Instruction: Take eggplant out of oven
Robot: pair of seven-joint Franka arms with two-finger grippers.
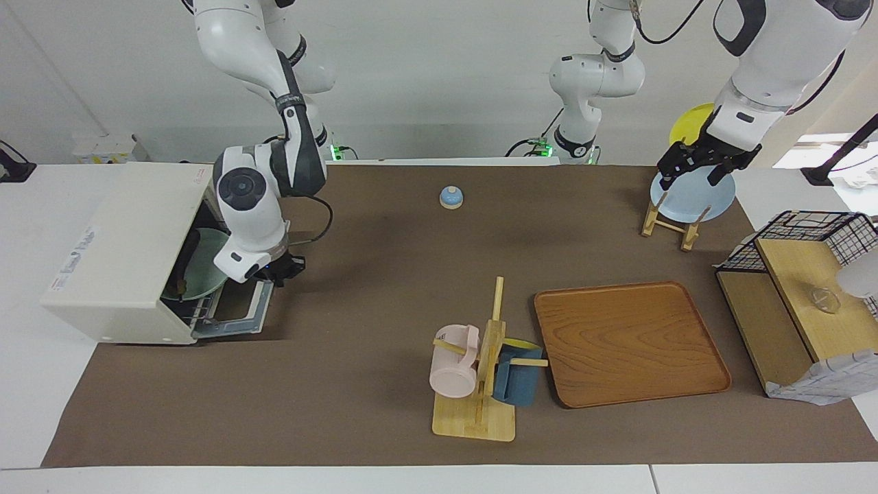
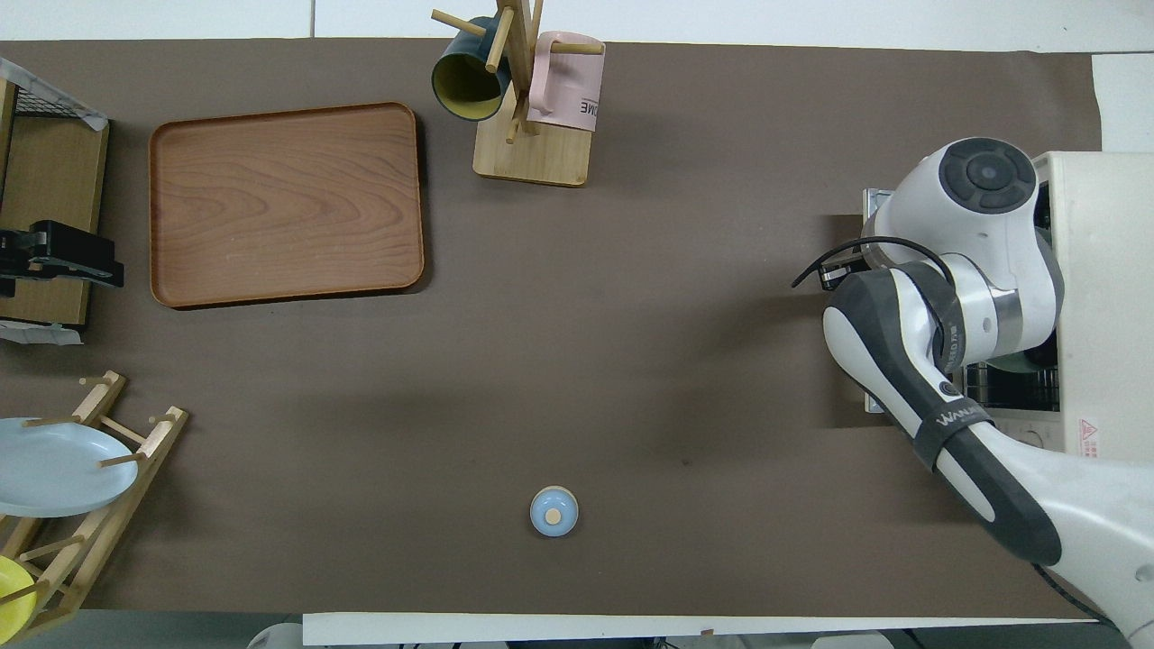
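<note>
The cream-white oven (image 1: pixel 116 254) stands at the right arm's end of the table, its glass door (image 1: pixel 236 312) dropped open. Inside, the dark eggplant (image 1: pixel 182 269) lies on a mint plate (image 1: pixel 206 264) on the wire rack. My right gripper (image 1: pixel 282 267) hangs just over the open door, in front of the oven's mouth, apart from the eggplant. In the overhead view the right arm (image 2: pixel 956 270) hides the oven's mouth and the eggplant. My left gripper (image 1: pixel 693 175) waits open and empty near the plate rack (image 1: pixel 669 223) at the left arm's end.
A light blue plate (image 1: pixel 693 199) stands in the rack. A wooden tray (image 1: pixel 627 343), a mug stand with a pink mug (image 1: pixel 454 367) and a blue mug (image 1: pixel 518 384), a small blue bell (image 1: pixel 451 197) and a wire-and-wood shelf (image 1: pixel 796 295) are on the brown mat.
</note>
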